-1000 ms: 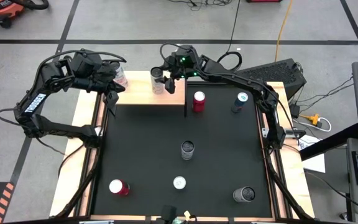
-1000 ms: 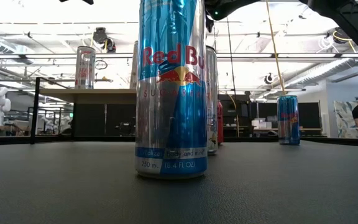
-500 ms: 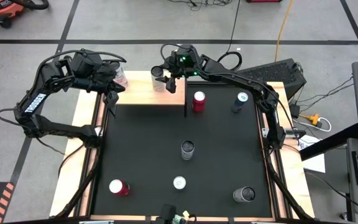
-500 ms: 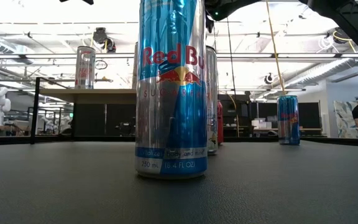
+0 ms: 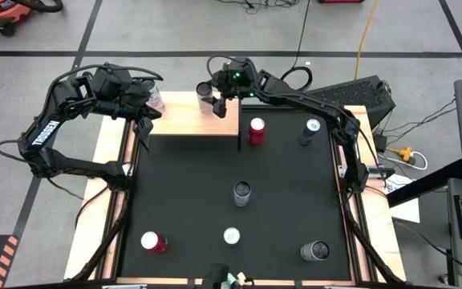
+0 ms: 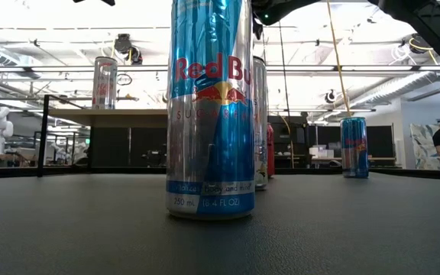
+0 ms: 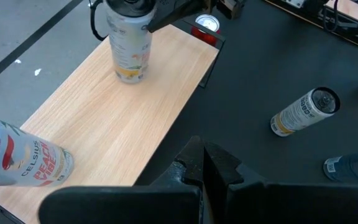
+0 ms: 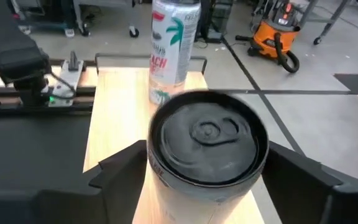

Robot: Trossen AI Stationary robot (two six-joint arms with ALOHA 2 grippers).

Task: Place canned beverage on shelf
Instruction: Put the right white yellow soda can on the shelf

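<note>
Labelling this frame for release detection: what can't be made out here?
- Whether the right claw still touches the pale can with the dark lid: the lid fills the right wrist view and hides the contact.
- That can's foot on the light wooden shelf: in the high view the arm covers it.
- Most far cans in the low view: the tall blue and silver can blocks them.

Bright overhead ceiling lights (image 6: 67, 19) glare in the low view; the nearest can (image 6: 208, 107) looms large, slightly soft.

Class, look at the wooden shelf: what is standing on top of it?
Two upright cans stand on the shelf: one between the right gripper's open fingers, another farther along. Under the shelf is hidden.
</note>
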